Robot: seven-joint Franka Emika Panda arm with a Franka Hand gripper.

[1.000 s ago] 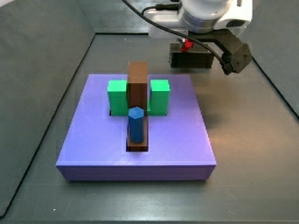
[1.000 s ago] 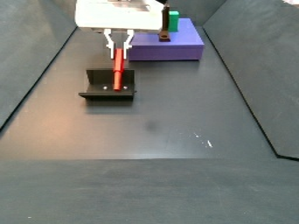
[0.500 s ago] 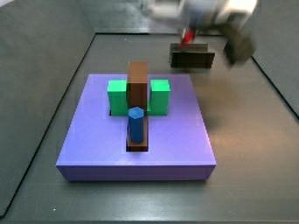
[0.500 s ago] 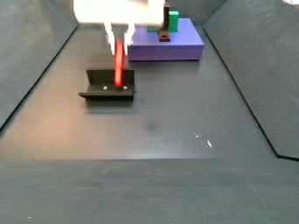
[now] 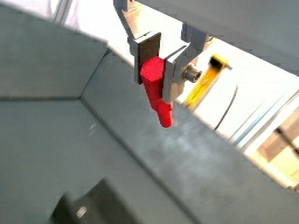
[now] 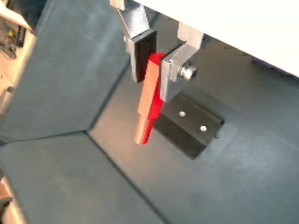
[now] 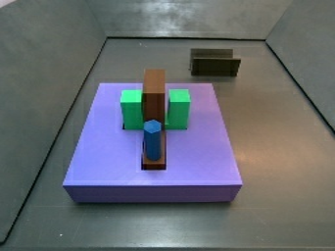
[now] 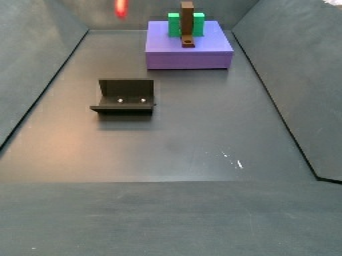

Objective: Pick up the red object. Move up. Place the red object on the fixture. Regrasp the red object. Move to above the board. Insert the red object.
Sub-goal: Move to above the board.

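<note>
While the gripper (image 5: 160, 63) is lifted so high that both side views lose its body, both wrist views show its silver fingers (image 6: 173, 64) clamped narrowly on the upper end of the red object (image 6: 146, 98), which hangs well clear of the floor. A side view catches only the red tip (image 8: 120, 8) at about 11 o'clock at the frame's edge. Below, the fixture (image 8: 124, 97) sits bare at 9 o'clock of the floor, the board (image 7: 155, 145) well apart.
</note>
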